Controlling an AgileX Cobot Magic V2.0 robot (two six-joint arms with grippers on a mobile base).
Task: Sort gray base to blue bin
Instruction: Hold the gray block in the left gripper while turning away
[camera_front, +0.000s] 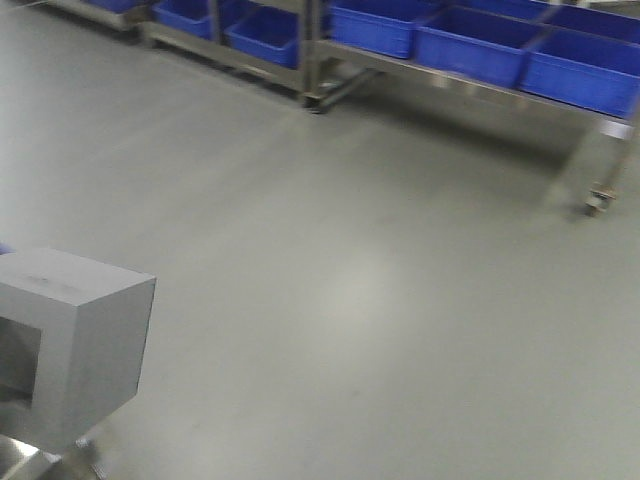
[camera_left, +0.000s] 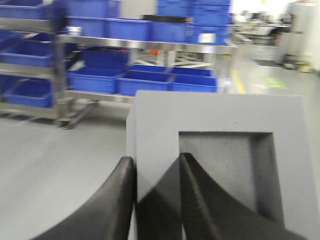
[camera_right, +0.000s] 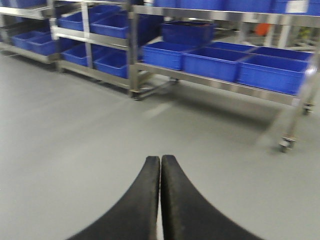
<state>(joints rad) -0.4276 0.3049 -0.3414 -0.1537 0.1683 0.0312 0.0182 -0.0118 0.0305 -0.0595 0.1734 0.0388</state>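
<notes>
1. The gray base (camera_front: 80, 335) sat in the lower left of the front view, off the floor (camera_front: 350, 280) and well apart from the shelving.
2. In the left wrist view, the gray base (camera_left: 215, 125) filled the lower right of the frame, its square recess facing the camera.
3. The left gripper (camera_left: 156, 165) pinched the left wall of the block. One dark finger (camera_left: 112, 205) lay against the outer side and the other reached into the recess.
4. The right gripper (camera_right: 160, 159) appeared at the bottom centre of its own view. Its two black fingers (camera_right: 145, 200) were pressed together with nothing between them, above bare floor.
5. Blue bins (camera_front: 470, 55) stood in rows on metal racks (camera_front: 440, 78) along the top of the front view. More of them lined the upper part of both wrist views.
6. Which of these was the target bin could not be told.
7. A rack caster (camera_front: 598, 200) rested on the floor at the right edge of the front view.
8. All three views were somewhat blurred.
</notes>
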